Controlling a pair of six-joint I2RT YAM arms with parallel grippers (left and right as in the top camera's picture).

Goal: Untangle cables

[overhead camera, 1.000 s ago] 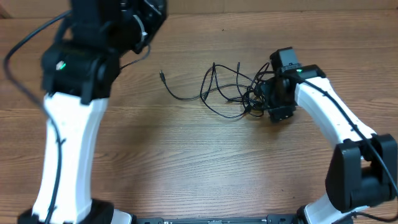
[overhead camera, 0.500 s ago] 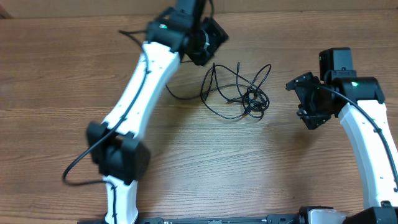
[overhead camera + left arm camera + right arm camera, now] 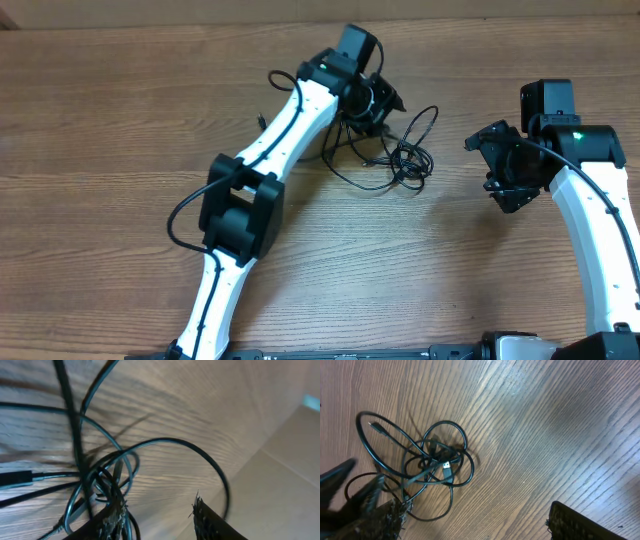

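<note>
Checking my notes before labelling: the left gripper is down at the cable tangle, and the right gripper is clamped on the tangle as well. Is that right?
Not quite. The left gripper is at the cables, but the right gripper is not clamped on them. It stands open, off to the side of the tangle and touching none of it. The overhead view shows this.

**Wood table, tan board at the back**

The table (image 3: 120,120) is pale brown wood with its grain running side to side, and light lies softly across its right part. Along the far edge stands a flat tan board (image 3: 150,8), plainer than the wood. A small bluish-green patch (image 3: 312,402) shows above it, too blurred to make out.
</note>
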